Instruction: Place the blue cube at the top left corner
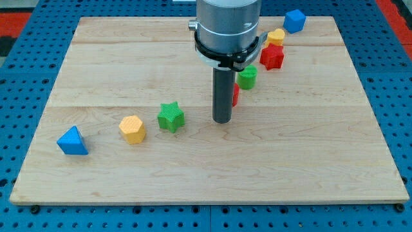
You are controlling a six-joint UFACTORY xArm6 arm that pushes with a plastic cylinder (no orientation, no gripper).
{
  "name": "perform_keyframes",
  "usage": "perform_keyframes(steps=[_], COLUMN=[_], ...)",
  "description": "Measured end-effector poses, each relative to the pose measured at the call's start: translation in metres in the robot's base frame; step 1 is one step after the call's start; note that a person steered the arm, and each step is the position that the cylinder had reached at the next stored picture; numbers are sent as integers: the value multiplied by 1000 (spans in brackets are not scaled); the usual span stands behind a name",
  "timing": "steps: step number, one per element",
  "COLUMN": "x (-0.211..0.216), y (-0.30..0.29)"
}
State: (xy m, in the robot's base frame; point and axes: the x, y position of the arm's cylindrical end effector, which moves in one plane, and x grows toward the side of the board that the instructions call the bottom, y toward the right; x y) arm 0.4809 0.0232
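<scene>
Resting on the wooden board (129,58) just right of centre, my tip (222,120) is touching no block that can be made out; being a bare rod, it has nothing to open or close and is holding nothing. A small red block (236,95) is sitting just beside the rod at its 2 o'clock, mostly hidden behind it, shape unreadable. Further along the same 2 o'clock line a green block (247,77) is lying, then a red star (272,57), then a yellow block (276,36) touching or nearly touching that star. The blue cube (294,20) is sitting at the end of this line, near the board's top edge, right of centre and well apart from the tip. At the tip's 9 o'clock a green star (170,116) is standing nearby, a yellow hexagon-shaped block (132,129) beyond it, and a blue triangular block (71,141) at 8 o'clock, close to the board's left edge.
</scene>
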Motion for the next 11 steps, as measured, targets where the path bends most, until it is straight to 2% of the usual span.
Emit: perform_keyframes(steps=[1, 2, 3, 5, 7, 8, 10, 11], x=[14, 11, 11, -4, -109, -172, -287, -290], y=[1, -1, 23, 149, 268, 298, 293, 285])
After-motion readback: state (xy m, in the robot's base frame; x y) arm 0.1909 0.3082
